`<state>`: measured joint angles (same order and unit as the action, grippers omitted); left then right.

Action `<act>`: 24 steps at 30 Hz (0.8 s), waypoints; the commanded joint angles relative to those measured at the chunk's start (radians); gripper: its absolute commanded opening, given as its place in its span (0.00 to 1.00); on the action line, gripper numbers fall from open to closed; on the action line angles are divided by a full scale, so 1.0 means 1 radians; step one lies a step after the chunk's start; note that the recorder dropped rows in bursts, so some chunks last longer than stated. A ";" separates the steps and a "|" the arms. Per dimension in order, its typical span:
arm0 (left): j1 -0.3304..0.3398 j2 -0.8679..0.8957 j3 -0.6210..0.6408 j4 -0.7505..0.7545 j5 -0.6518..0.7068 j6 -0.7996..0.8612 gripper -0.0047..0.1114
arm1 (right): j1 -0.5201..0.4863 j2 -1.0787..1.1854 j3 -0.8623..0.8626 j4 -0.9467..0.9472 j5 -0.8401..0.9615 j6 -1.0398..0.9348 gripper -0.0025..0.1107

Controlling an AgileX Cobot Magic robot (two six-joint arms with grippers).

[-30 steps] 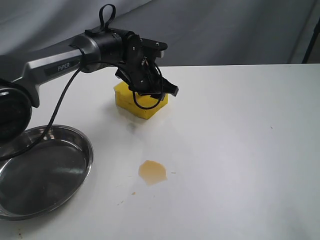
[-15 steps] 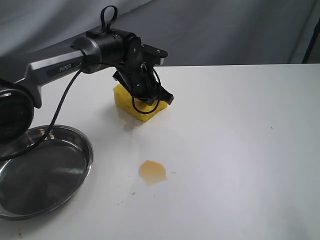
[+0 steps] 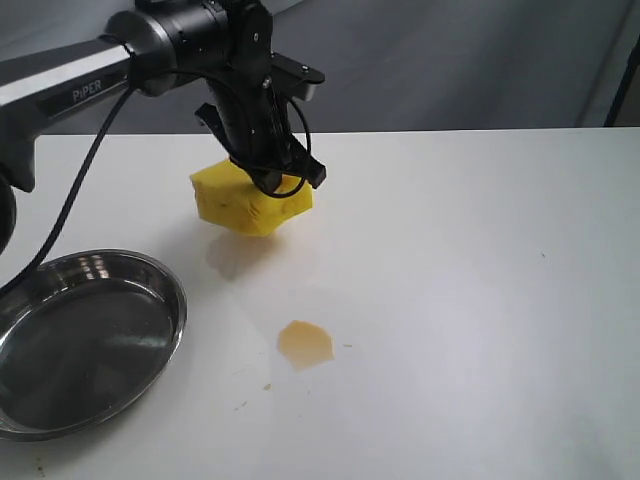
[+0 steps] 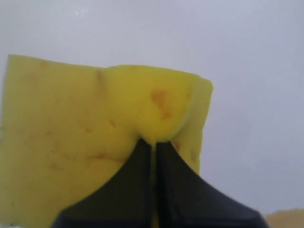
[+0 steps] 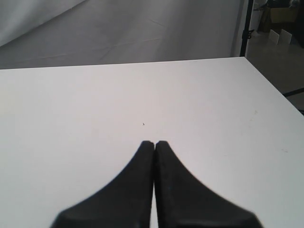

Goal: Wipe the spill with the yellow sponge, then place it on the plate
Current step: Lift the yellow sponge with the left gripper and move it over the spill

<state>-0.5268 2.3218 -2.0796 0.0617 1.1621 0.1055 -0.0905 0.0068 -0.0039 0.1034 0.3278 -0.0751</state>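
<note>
The sponge (image 3: 245, 205) is bright yellow with brown stains, the spill (image 3: 305, 344) amber, the plate (image 3: 178, 300) silver, the fingers (image 4: 128, 190) black.

Porous, brown-stained foam yellow sponge (image 3: 250, 203), shiny stainless-steel plate (image 3: 181, 305), smooth white table (image 3: 480, 300), glossy translucent spill (image 3: 305, 343)

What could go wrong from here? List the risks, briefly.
1. The left gripper pinches only a narrow fold of the yellow sponge, which hangs tilted above the table; it may slip out during the wipe.
2. Tilted like this, a corner would likely land first and smear the small spill instead of soaking it up.
3. The plate sits near the spill; a wide sweep could knock its rim.
</note>
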 commanded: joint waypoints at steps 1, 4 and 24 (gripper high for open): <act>-0.067 -0.039 -0.007 0.002 0.059 0.001 0.04 | 0.002 -0.004 0.004 -0.007 0.001 0.003 0.02; -0.131 -0.039 -0.002 0.002 0.059 -0.007 0.04 | 0.002 -0.004 0.004 -0.007 0.001 0.003 0.02; -0.481 -0.141 0.407 -0.015 0.017 -0.141 0.04 | 0.002 -0.004 0.004 -0.007 0.001 0.003 0.02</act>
<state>-0.9762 2.2211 -1.7466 0.0635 1.1929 -0.0161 -0.0905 0.0068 -0.0039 0.1034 0.3278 -0.0751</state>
